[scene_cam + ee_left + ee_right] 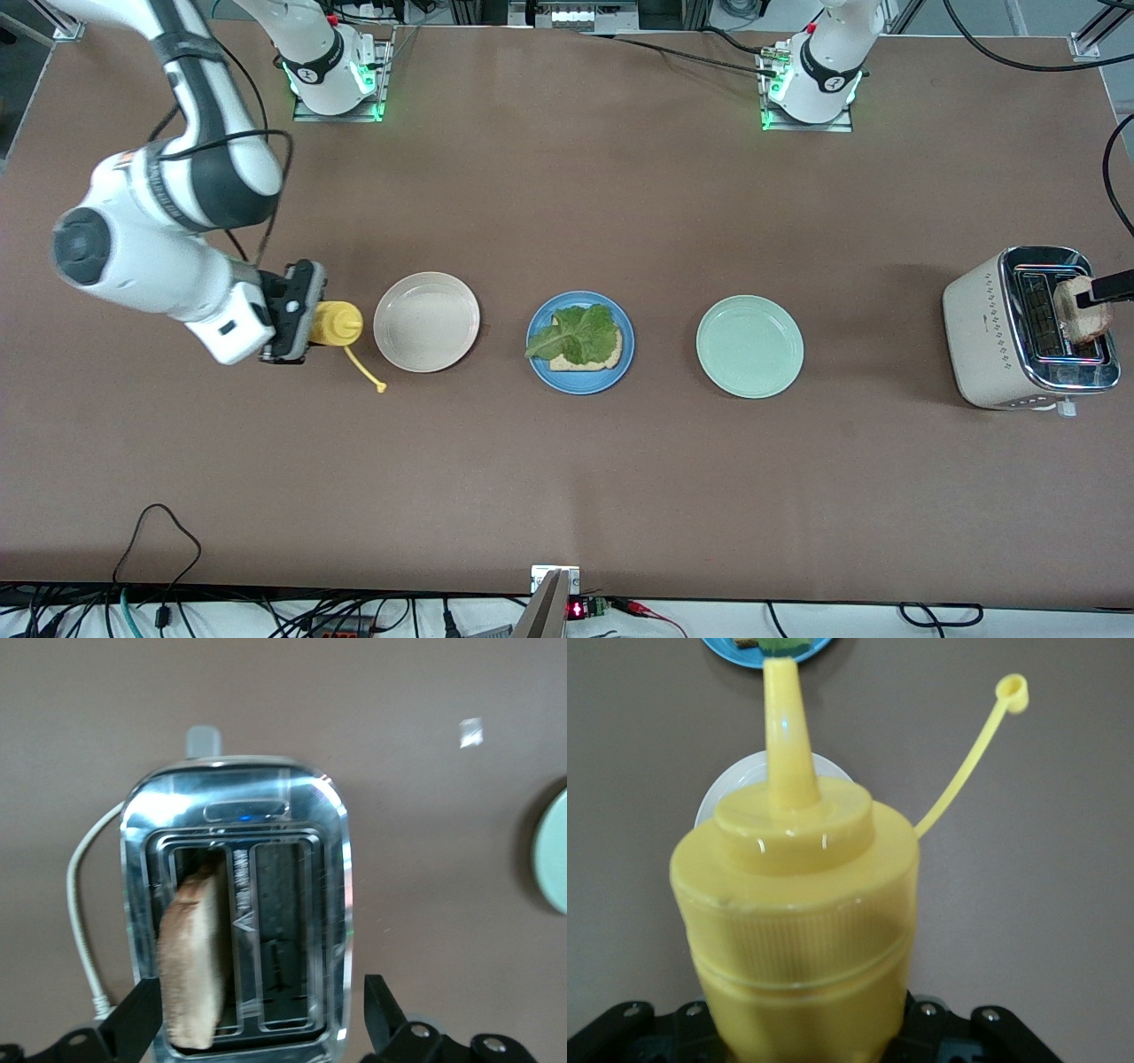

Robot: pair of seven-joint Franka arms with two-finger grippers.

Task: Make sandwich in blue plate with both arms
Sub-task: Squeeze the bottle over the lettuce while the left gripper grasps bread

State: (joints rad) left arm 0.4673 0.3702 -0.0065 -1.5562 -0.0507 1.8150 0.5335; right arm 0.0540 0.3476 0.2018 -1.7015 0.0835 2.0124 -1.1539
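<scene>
**Operator:** Three plates sit in a row across the middle of the table. Nearest my front camera is the blue plate, carrying one bread slice with a lettuce leaf on top, so the sandwich lacks its upper slice. The cream plate lies toward the right arm's end, the mint plate toward the left arm's end.

**Observer:** And the end effectors?

**Operator:** My right end effector is clenched on the yellow squeeze bottle, just beside the cream plate, with its cap tether dangling loose. My left end effector hovers over the toaster at the left arm's end, fingers spread wide on either side of the toast standing in one slot. Nothing is gripped there.

**Observer:** How would you take that toast well?

**Operator:** I'd centre the fingers on its flat faces, descend without scraping the chrome slot edge, squeeze gently, then lift straight up. Meanwhile I'd keep the bottle's nozzle level.
</scene>
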